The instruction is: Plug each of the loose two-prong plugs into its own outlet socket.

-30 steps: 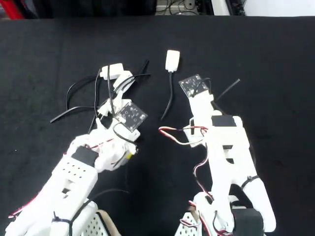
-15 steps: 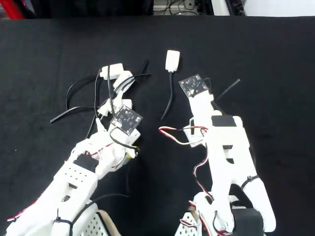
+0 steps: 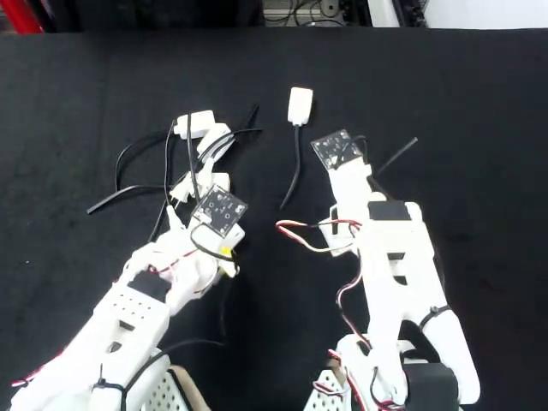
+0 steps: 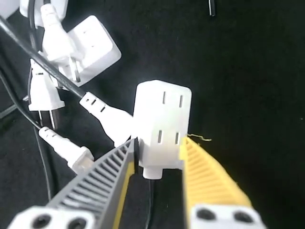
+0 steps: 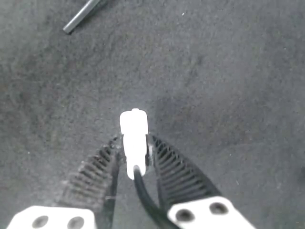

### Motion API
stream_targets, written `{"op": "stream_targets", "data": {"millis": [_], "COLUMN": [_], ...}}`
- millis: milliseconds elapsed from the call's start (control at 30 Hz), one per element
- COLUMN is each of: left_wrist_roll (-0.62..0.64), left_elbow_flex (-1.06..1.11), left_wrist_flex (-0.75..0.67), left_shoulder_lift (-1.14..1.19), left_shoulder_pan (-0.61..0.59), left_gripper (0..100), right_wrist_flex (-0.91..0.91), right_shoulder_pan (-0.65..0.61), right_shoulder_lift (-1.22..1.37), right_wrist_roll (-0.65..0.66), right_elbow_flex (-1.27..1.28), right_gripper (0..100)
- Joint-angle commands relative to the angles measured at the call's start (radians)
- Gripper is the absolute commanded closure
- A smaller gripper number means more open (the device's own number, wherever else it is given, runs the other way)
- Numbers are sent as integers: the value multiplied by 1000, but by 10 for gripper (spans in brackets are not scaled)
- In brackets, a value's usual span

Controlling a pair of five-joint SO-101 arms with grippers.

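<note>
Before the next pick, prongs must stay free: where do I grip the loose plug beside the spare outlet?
Pinch the plug across its white body, from above, behind the prongs: it lies flat, and a black cord crosses near its tail.

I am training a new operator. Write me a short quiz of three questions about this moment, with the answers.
1. True or false: the left gripper is shut on a white outlet block.
2. Choose one: the right gripper holds A) a screwdriver, B) a white plug, C) nothing.
3. Fill in the gap: the table surface is ____ in colour.

Key: 1 false; 2 B; 3 black.
</note>
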Motion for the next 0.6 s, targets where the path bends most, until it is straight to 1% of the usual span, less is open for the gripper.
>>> {"op": "stream_targets", "data": {"millis": [0, 67, 167, 367, 433, 567], "left_wrist_roll": [-8, -29, -101, -104, -104, -101], "left_elbow_flex": [19, 24, 38, 38, 18, -58], "left_wrist_flex": [-84, -87, -94, -83, -32, 112], "left_shoulder_lift": [0, -6, -9, -11, -11, -2], "left_shoulder_pan": [2, 10, 12, 12, 12, 12], "left_gripper": [933, 972, 970, 970, 970, 968], "right_wrist_flex": [-20, -26, -51, -49, -49, -49], "right_shoulder_pan": [15, 14, 14, 14, 14, 14], "right_shoulder_lift": [5, 1, 1, 1, 1, 1], "right_wrist_roll": [8, 9, 8, 8, 8, 8], "right_elbow_flex": [-45, -36, -21, -22, -21, -21], "right_gripper": [987, 987, 987, 987, 987, 987]}}
